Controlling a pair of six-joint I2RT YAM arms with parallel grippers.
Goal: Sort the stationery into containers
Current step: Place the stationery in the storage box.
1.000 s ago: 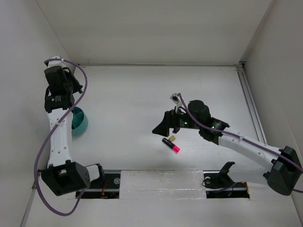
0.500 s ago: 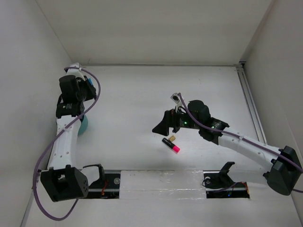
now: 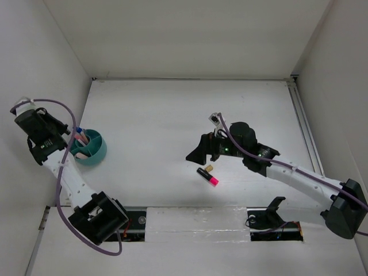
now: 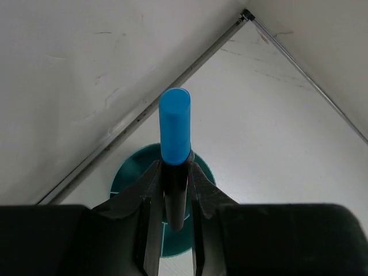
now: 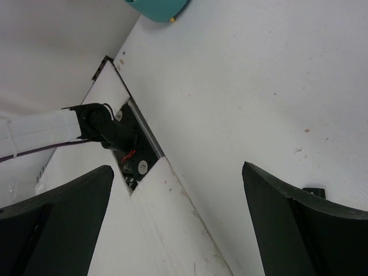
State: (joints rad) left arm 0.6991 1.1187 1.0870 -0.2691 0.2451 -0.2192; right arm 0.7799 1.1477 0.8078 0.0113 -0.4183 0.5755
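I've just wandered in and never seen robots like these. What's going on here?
Two robot arms are sorting pens into a round teal organizer. The left gripper is shut on a black marker with a blue cap, holding it close by the organizer, where a few pens already stand. The right gripper is open, hanging above the table near a pink-ended marker and a small tan bit that lie there.

A white table [image 3: 167,109] fills the middle, boxed in by plain white walls [image 3: 190,34] at nine, twelve and three o'clock. A metal rail [image 3: 305,129] runs along its three o'clock edge, and a pale strip [image 3: 195,217] lies at six.
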